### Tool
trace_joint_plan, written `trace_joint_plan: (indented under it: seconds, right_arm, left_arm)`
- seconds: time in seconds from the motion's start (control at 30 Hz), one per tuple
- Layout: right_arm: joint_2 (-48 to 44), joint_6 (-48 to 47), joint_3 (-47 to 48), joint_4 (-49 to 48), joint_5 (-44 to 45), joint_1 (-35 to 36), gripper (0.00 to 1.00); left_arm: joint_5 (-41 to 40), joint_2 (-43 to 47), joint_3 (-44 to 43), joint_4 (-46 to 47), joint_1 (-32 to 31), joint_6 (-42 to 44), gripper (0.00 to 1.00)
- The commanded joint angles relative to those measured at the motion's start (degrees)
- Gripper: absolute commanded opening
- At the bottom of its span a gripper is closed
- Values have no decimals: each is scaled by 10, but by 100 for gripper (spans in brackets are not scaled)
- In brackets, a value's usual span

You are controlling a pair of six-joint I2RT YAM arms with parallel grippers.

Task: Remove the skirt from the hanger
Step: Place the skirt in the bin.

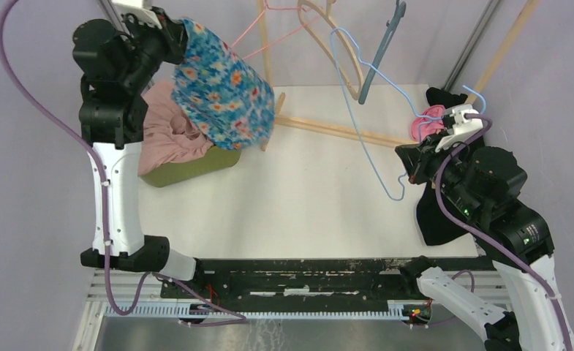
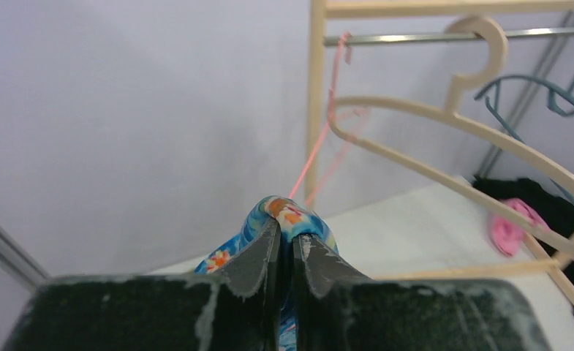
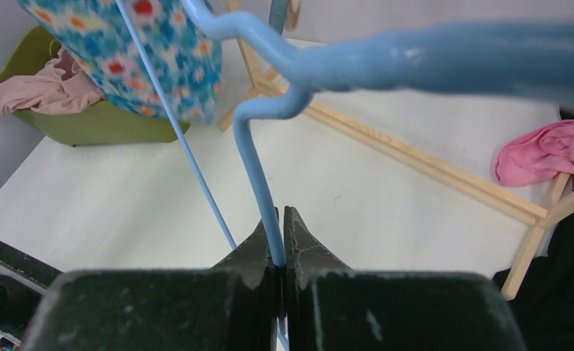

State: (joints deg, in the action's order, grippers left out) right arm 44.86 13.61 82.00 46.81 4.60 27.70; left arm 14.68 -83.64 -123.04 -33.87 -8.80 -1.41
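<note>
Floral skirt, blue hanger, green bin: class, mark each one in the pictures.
floral skirt (image 1: 229, 91), top external view, middle of the hanging fabric
blue hanger (image 3: 256, 172), right wrist view, straight stem below its bend
green bin (image 1: 189, 168), top external view, near outer wall

Walls (image 2: 123, 110): plain, pale lilac-grey, under soft even light; table (image 1: 306, 205): white matt top, walls close on left, back and right; black scuffed strip (image 1: 306, 274) along its near edge; wooden clothes rack (image 1: 342, 131) on the far half, pale wood, base bar lying slantwise on the top; metal rail (image 2: 415, 35) just under its top bar; grey metal post (image 1: 472, 44) at far right; olive-green bin (image 1: 196, 167) at far left on the table.
</note>
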Motion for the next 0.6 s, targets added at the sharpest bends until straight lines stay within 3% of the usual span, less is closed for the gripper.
trace_joint_plan:
  seconds: [0.0,0.2,0.43,0.57]
  right_arm:
    - [-8,-3,-11,-21,2,1,1]
    - [-2,-13,-9,-27,11,1,1]
    - [12,-32,-11,-14,13,1,1]
    - [30,-51,-7,-12,19,1,1]
  left_arm:
    - [5,-60,-58,63,71,-12,14]
    - [12,-108,-103,130,157,-42,14]
    - [-73,-75,17,115,242,59,14]
    - [-101,-73,23,107,274,86,13]
